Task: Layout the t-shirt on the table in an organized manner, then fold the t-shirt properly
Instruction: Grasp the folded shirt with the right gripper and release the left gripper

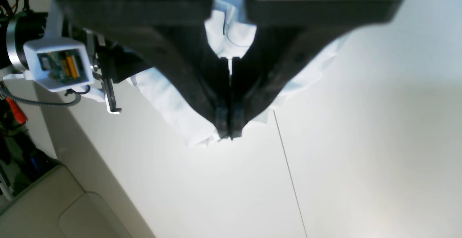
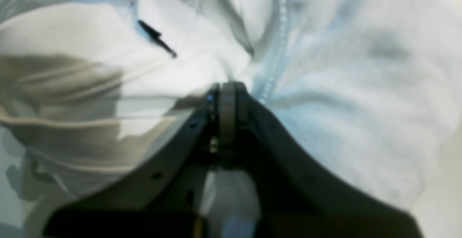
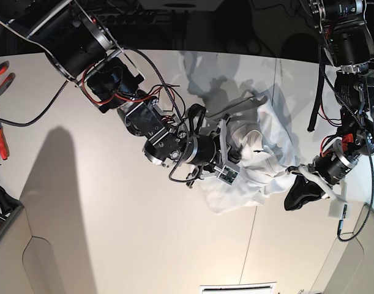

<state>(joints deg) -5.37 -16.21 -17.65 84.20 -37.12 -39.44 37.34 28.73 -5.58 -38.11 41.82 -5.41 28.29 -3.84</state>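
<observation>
While bunched, t-shirt (image 3: 260, 160) in right gripper.

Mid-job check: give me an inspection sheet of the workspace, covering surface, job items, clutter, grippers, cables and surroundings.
Surface: white table, thin dark seam across it.
Job's things: t-shirt bunched and wrinkled, not laid flat.
Clutter: nothing seen on the table.
Grippers: left gripper shut and empty; right gripper shut on the t-shirt, fingers pressed into a fold.
Cables: black cable hanging along the left arm; loose wires on the right arm.
Surroundings: red-handled tool at the table's edge.
</observation>
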